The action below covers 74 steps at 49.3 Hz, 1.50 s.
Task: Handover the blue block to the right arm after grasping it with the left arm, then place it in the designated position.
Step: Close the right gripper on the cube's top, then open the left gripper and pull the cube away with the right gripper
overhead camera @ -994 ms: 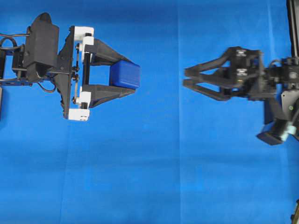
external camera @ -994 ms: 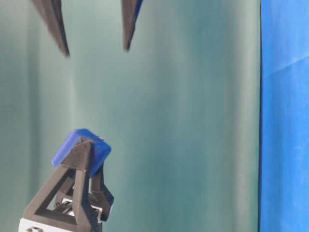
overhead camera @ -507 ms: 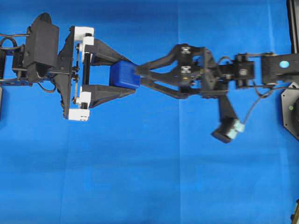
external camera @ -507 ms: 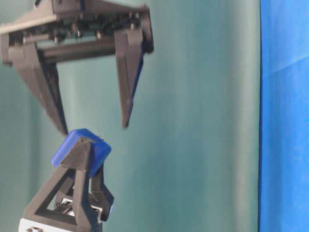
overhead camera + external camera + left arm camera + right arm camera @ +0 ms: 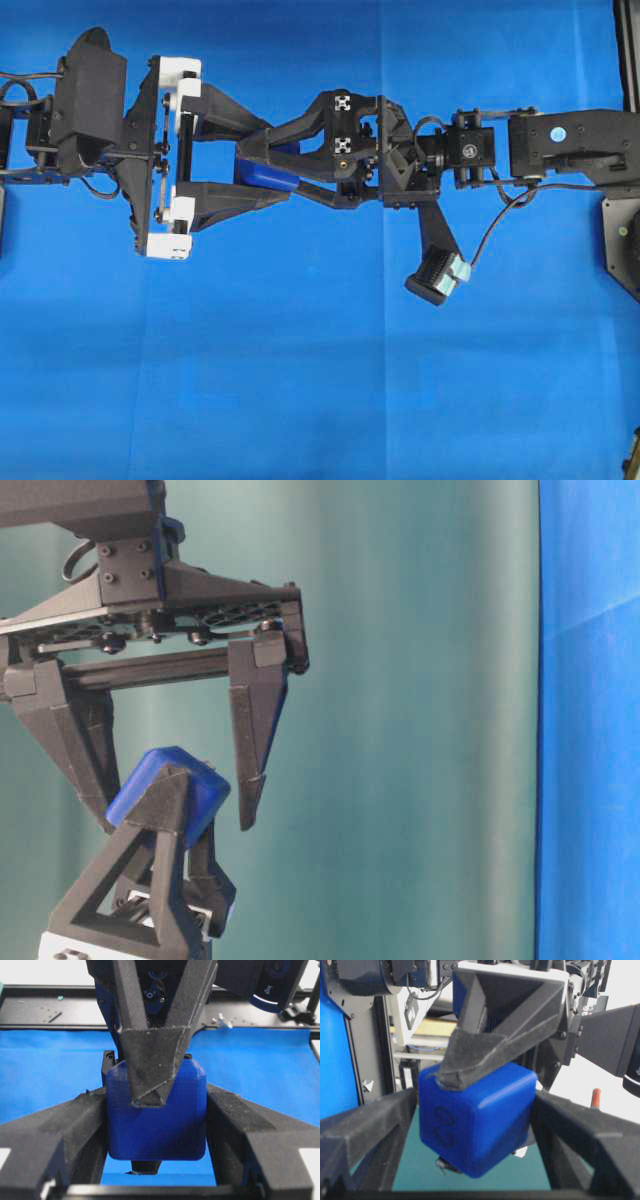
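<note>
A: Where's the blue block [image 5: 262,175] right now?

B: Up off the blue cloth [image 5: 300,380], pinched at the tips of the left gripper [image 5: 268,170], the one with the white brackets. Its two fingers press on opposite sides of the block.

A: And the right gripper [image 5: 255,163]?

B: It reaches in from the right, meeting the left one tip to tip. Its fingers are spread wide and straddle the block, turned crosswise to the left fingers. From the side, one finger [image 5: 252,750] hangs just beside the block [image 5: 170,790] with a gap, the other [image 5: 75,745] sits close on the far side.

A: Touching it?

B: On the near side, no. The far side I can't tell. In the right wrist view the block [image 5: 477,1115] sits between its two fingers with almost no space showing at each side.

A: What's dangling under the right arm?

B: A small camera [image 5: 437,277] on a strut, with a cable [image 5: 500,215] looping back to the arm.
</note>
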{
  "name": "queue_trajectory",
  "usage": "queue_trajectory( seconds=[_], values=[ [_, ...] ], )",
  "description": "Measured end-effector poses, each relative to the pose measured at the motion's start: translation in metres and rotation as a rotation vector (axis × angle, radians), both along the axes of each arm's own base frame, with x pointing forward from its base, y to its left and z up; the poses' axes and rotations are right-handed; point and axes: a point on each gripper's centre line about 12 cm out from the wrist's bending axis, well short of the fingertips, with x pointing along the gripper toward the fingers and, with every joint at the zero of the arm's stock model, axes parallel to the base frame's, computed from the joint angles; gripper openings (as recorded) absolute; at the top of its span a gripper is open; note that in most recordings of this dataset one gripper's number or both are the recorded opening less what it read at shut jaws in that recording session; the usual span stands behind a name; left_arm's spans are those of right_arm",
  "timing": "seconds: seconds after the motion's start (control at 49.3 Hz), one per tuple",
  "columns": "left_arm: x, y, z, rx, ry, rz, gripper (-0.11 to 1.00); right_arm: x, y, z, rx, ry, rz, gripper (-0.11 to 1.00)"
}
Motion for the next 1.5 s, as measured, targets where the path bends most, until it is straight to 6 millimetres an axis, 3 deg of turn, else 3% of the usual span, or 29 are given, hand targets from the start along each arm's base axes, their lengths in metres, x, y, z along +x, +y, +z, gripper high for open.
queue_trajectory(
  seconds=[0.122, 0.223, 0.264, 1.035, 1.075, 1.177, 1.238, 1.501],
  values=[
    [0.0003, -0.0005, -0.0005, 0.000, 0.002, -0.002, 0.48, 0.0002, -0.0002, -0.0005, 0.001, 0.008, -0.002, 0.82],
    [0.0003, -0.0006, -0.0005, 0.003, 0.002, -0.002, 0.48, 0.0011, -0.0013, -0.0012, -0.001, 0.036, -0.010, 0.57],
    [0.0003, 0.0000, -0.0005, 0.006, 0.002, -0.001, 0.48, 0.0016, -0.0020, -0.0018, 0.000, 0.055, -0.016, 0.53],
    [0.0003, 0.0000, -0.0007, 0.000, 0.003, 0.000, 0.49, 0.0043, -0.0037, -0.0006, 0.035, 0.108, -0.037, 0.53],
    [0.0003, 0.0000, -0.0007, 0.000, 0.003, 0.000, 0.54, 0.0043, -0.0037, -0.0006, 0.038, 0.108, -0.037, 0.53],
    [0.0004, 0.0000, 0.0009, 0.002, -0.011, 0.000, 0.82, 0.0040, -0.0038, -0.0033, 0.042, 0.116, -0.038, 0.53],
    [0.0002, 0.0000, 0.0018, 0.008, -0.015, 0.000, 0.91, 0.0036, -0.0045, -0.0029, 0.045, 0.117, -0.041, 0.53],
    [0.0005, 0.0000, 0.0014, 0.005, -0.015, 0.000, 0.93, 0.0027, -0.0045, -0.0060, 0.045, 0.125, -0.041, 0.53]
  ],
)
